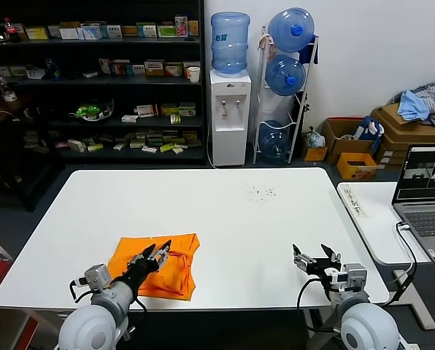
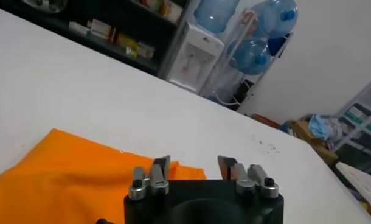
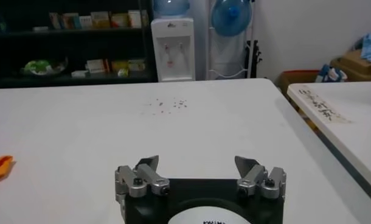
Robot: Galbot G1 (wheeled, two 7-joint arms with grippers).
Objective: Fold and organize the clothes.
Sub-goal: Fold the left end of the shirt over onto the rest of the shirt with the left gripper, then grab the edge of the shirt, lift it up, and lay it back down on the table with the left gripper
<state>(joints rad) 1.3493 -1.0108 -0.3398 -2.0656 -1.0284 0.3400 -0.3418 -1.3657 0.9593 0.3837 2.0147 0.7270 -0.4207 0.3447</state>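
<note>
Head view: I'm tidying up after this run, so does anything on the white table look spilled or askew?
Yes. A scatter of small dark specks lies on the white table, toward its far side, like crumbs. The folded bright orange T-shirt sits slightly skewed to the table's near edge.

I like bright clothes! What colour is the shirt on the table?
Bright orange T-shirt, seen best in the head view.

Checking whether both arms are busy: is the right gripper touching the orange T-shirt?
No, the right gripper hangs open over bare table, well apart from the orange T-shirt.
</note>
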